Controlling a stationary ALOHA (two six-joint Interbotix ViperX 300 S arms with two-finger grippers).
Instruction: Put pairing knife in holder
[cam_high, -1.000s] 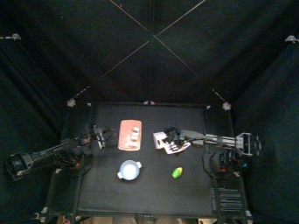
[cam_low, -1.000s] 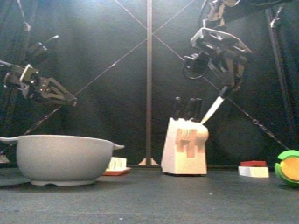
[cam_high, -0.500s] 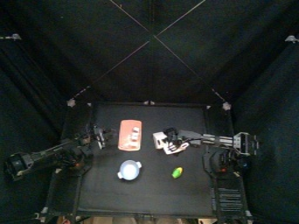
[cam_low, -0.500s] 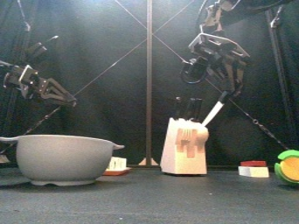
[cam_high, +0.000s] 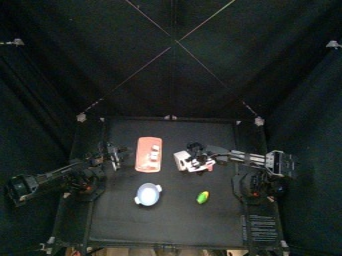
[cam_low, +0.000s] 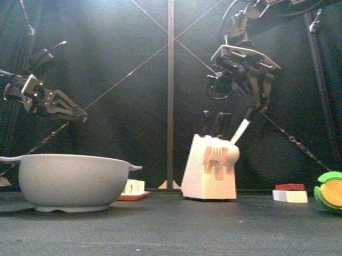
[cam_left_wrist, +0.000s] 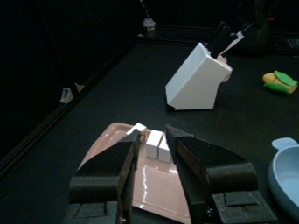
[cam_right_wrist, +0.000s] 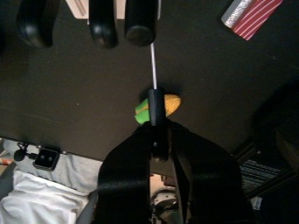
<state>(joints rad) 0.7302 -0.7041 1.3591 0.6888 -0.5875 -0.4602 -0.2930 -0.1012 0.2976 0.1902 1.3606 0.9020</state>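
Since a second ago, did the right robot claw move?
Yes. In the front view the right gripper has shifted a bit leftward above the white holder, which has turned slightly.

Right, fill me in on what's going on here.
The right gripper is shut on the knife, holding it tilted over the holder with the blade reaching down to its top. How far the blade is into a slot can't be told. The left gripper hangs open over the board, holding nothing.
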